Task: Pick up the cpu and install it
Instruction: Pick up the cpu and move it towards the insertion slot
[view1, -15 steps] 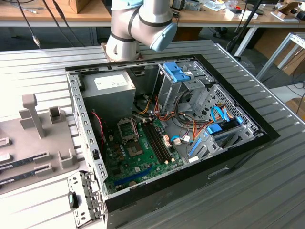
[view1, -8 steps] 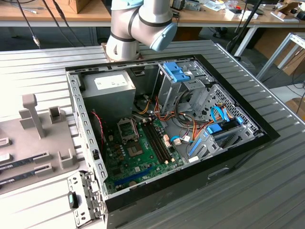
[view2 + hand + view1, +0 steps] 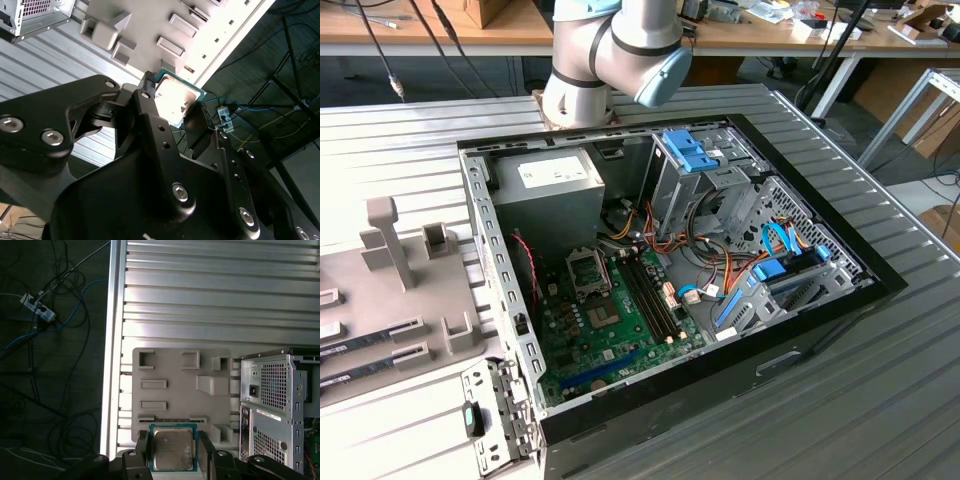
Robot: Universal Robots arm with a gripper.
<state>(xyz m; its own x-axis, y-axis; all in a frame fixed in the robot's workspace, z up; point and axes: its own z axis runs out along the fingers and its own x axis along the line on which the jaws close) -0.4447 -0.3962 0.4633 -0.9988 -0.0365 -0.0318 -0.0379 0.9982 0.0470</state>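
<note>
The cpu (image 3: 172, 442), a small square chip with a silver-grey top and a thin green rim, is clamped between two black fingers (image 3: 142, 450) of my gripper (image 3: 173, 456). It hangs high above the grey fixture plate (image 3: 180, 385). In the second wrist view the cpu (image 3: 176, 95) shines brightly between the same fingers (image 3: 149, 92), and the gripper (image 3: 175, 111) is shut on its edges. The open computer case (image 3: 670, 270) lies on the table with its green motherboard (image 3: 605, 330) exposed. An empty metal-framed socket (image 3: 588, 270) sits near the board's upper part.
The grey fixture plate (image 3: 390, 300) with upright holders lies on the ribbed metal table (image 3: 840, 400) at the exterior view's left. Empty memory slots, cables and blue drive brackets (image 3: 690, 150) crowd the case. The arm's base (image 3: 610, 50) stands behind the case. Cables (image 3: 50, 315) lie on the floor beyond the table edge.
</note>
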